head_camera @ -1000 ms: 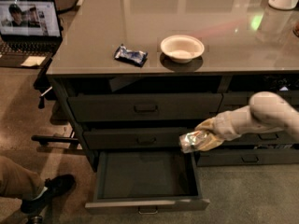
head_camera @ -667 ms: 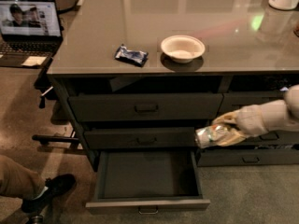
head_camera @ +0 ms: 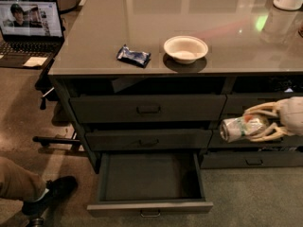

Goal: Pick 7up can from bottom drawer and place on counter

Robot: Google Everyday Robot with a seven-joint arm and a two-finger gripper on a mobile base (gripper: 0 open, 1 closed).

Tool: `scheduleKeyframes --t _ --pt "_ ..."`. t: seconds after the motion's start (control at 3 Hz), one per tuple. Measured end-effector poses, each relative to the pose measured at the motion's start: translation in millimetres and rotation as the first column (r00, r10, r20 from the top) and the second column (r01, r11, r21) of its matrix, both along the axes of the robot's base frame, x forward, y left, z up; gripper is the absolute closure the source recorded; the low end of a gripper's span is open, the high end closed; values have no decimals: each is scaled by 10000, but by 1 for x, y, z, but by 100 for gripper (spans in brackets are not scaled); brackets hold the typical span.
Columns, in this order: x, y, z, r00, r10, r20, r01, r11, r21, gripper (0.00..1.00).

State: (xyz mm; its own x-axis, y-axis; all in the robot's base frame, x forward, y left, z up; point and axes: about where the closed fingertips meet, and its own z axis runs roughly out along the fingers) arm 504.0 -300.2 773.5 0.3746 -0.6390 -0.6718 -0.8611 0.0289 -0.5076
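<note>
Camera view: looks down on the drawer cabinet, with the counter [head_camera: 142,18] from 9 to 3 o'clock across the upper half.
Gripper: the gripper [head_camera: 253,125] is at 3 o'clock, right of the drawer stack and level with the middle drawer; its jaws are clasped round the 7up can [head_camera: 236,128].
7up can: held sideways in the air with its silver end toward 9 o'clock, outside the drawer and below counter height.
Bottom drawer: the bottom drawer [head_camera: 149,206] stands open at 6 o'clock; I see nothing inside.
Done: the pick looks complete.
Left: raise the can, carry it toward 12 o'clock and set it down.
Edges: the counter's front lip lies above the can, so it must be cleared on the way up.
Open room: the counter is bare at 1 o'clock, right of the bowl [head_camera: 185,48]; the wrapper [head_camera: 134,56] sits at 11 o'clock.
</note>
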Motion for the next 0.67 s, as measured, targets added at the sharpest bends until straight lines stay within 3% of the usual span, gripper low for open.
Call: scheduleKeyframes --t 0.33,0.67 --pt "-27 11 46 9921 -577 1113 435 9911 1260 100" --pt "-55 50 85 9732 -1449 1787 935 9588 2681 100"
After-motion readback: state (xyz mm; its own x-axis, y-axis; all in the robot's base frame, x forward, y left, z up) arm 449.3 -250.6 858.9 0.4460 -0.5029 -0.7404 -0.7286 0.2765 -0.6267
